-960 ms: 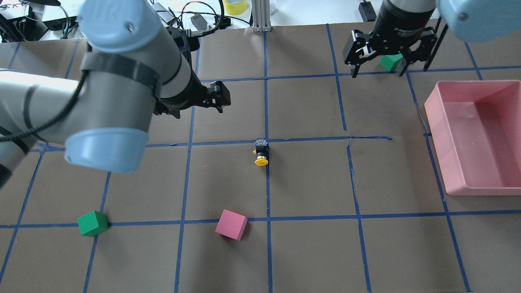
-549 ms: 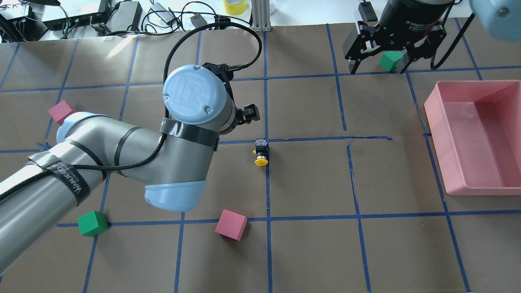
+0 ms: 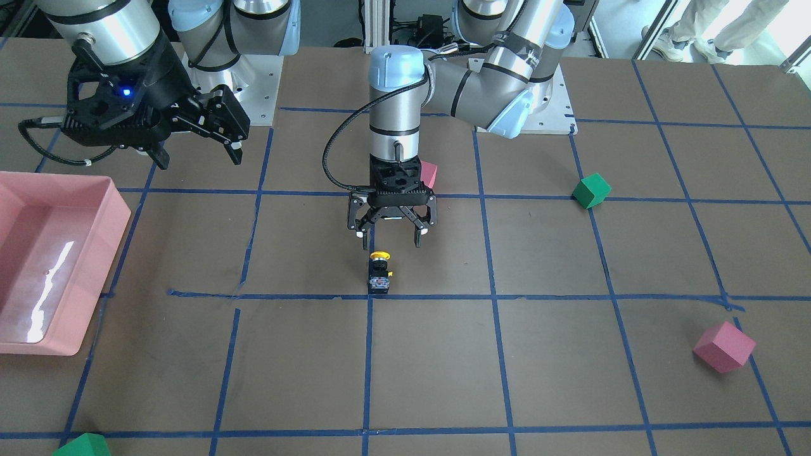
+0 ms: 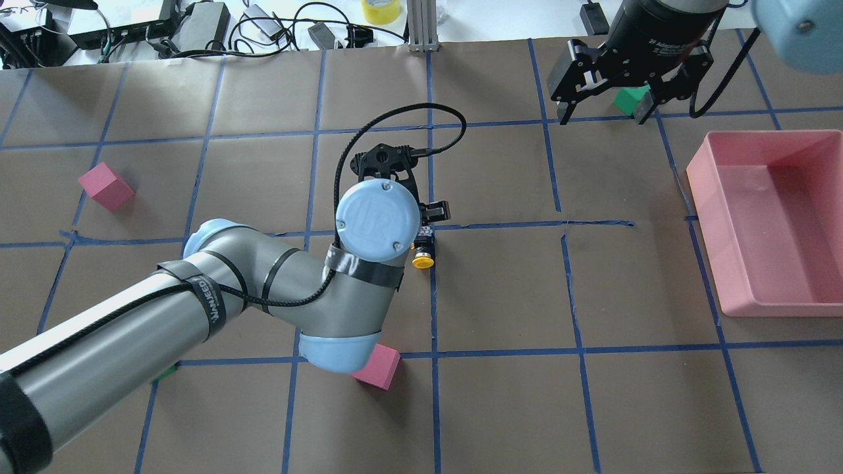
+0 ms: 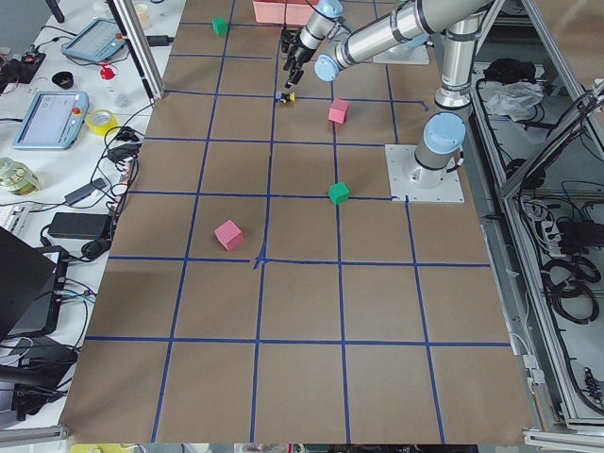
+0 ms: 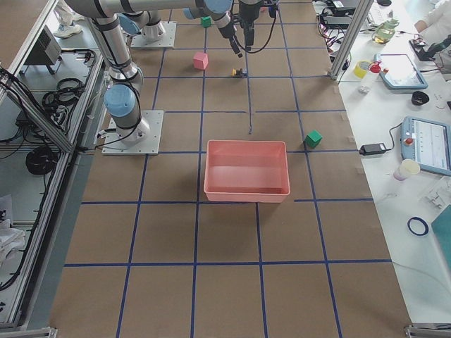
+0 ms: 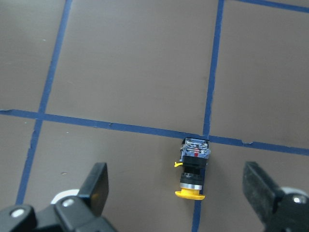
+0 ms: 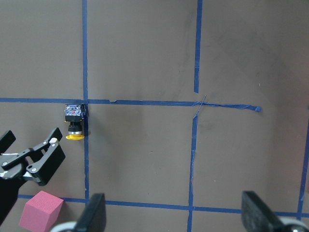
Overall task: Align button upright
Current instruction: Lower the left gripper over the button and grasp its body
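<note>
Front view: button (image 3: pixel 379 273) lies on its side mid-table, well off every edge, cap toward the robot-side edge, under left gripper (image 3: pixel 388 239), spread wide, empty; left wrist view: button between the open jaws, untouched.

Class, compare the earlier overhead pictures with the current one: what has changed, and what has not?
The left gripper swung in toward the middle and now hangs, jaws open, close by the button. Nothing was grasped. The button lies on its side as before; the right gripper and pink tray kept their places.
</note>
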